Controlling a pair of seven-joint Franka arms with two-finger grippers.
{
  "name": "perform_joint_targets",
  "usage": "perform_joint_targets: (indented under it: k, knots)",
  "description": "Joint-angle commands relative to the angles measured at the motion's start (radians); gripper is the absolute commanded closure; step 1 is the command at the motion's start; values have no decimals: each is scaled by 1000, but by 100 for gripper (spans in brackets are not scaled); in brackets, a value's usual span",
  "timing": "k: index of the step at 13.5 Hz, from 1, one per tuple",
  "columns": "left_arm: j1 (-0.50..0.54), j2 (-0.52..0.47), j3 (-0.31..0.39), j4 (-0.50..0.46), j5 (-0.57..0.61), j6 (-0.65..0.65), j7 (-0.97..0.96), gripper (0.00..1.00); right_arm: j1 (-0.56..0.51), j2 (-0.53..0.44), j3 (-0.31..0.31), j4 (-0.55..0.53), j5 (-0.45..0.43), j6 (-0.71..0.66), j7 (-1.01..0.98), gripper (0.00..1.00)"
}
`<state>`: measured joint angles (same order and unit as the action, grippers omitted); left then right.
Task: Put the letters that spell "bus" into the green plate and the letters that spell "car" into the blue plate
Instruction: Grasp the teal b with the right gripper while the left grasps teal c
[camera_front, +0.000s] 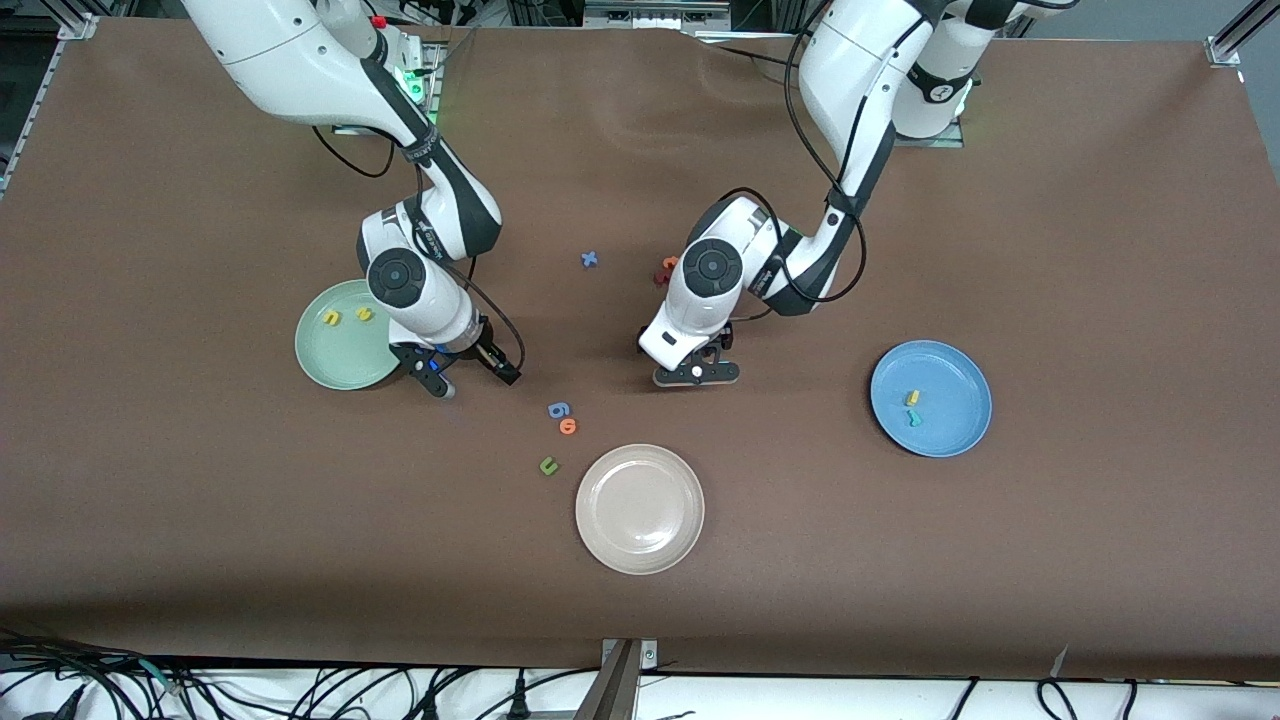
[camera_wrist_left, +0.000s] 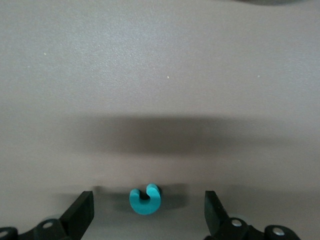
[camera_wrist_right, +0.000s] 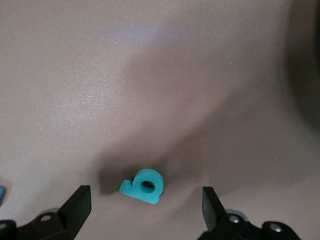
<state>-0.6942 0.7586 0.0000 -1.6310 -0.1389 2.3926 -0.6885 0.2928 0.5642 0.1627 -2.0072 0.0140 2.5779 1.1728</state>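
Note:
My left gripper (camera_wrist_left: 148, 206) is open and low over the table, its fingers on either side of a teal "c" (camera_wrist_left: 145, 199) without touching it. My right gripper (camera_wrist_right: 145, 197) is open too, straddling a teal "b" (camera_wrist_right: 143, 186) that lies flat. From the front, the right gripper (camera_front: 468, 375) is beside the green plate (camera_front: 325, 360), which holds a yellow "u" (camera_front: 331, 318) and a yellow "s" (camera_front: 365, 313). The left gripper (camera_front: 697, 374) is mid-table. The blue plate (camera_front: 955, 375) holds a yellow "a" (camera_front: 912, 397) and a teal "r" (camera_front: 912, 418). Both hands hide their letters from the front.
A beige-white plate (camera_front: 640, 540) sits nearer the front camera. A blue "g" (camera_front: 558, 410), an orange "e" (camera_front: 568, 427) and a dark green "u" (camera_front: 548, 465) lie between it and the right gripper. A blue "x" (camera_front: 589, 259) and red and orange letters (camera_front: 665, 268) lie near the left arm's elbow.

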Motion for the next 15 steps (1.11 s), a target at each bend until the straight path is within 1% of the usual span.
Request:
perform_joint_targets:
  k: [1,3,5,6,8,10,11,13,14,15]
  knots:
    - [-10,8,11,3,24,19,-13,15,16,3,-12,2,-2,16,14,9]
    - [-10,8,11,2,24,19,-13,26,15,3,-29,2,-17,18,13,9]
    - [-10,8,11,0,24,19,-17,37,16,3,-31,2,-35,27,13,9]
    - [-11,8,11,-6,24,19,-17,44,16,8,-31,2,-35,31,13,9]
    - [-16,8,11,-9,25,19,-17,57,16,13,-31,2,-35,44,16,8]
    - [-24,4,11,-20,25,19,-16,62,22,22,-31,2,-37,53,48,8]
    - [-34,4,11,-23,25,19,-16,66,34,26,-31,2,-35,68,51,8]
    - [-37,4,11,-23,27,19,-16,70,35,32,-31,2,-35,76,59,8]
    - [-37,4,11,-23,27,19,-14,74,35,32,-31,2,-34,76,59,9]
    - [-37,4,11,-23,27,17,-14,76,35,32,-31,2,-35,76,59,13]
